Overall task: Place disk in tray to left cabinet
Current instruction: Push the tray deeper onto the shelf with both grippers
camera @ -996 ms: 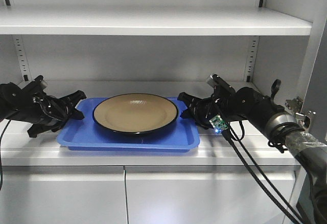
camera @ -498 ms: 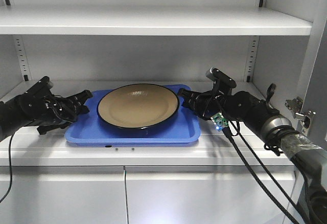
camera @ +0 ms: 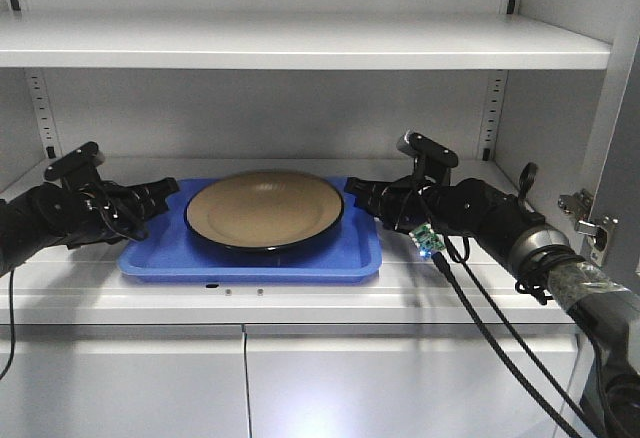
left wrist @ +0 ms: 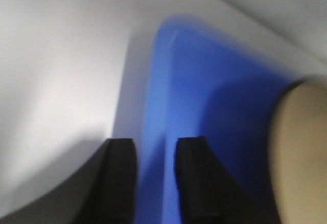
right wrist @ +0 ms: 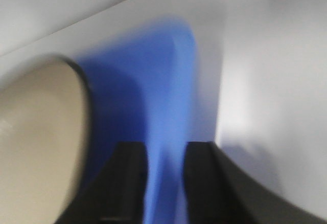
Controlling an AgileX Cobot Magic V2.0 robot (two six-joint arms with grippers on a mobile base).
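The tan disk (camera: 265,208) with a black rim lies in the middle of the blue tray (camera: 250,263). The tray rests on the middle shelf of the left cabinet (camera: 300,300). My left gripper (camera: 165,194) is at the tray's left end, its two fingers straddling the rim (left wrist: 156,144). My right gripper (camera: 360,196) is at the right end and straddles that rim the same way (right wrist: 166,150). Both wrist views are blurred. They show the blue tray (left wrist: 204,81) (right wrist: 153,65) between the dark fingers and the disk (left wrist: 301,147) (right wrist: 36,132) at the inner side.
An upper shelf (camera: 300,43) spans the cabinet above the tray. Perforated uprights (camera: 492,108) run up the back wall. A hinged door (camera: 610,188) stands open on the right, close to my right arm. Closed lower doors (camera: 300,383) sit below the shelf. Cables (camera: 490,328) hang from the right arm.
The tray with the disk has gone from near the shelf's front edge to sitting further back on the shelf, then shifted slightly left. Both grippers moved with it.
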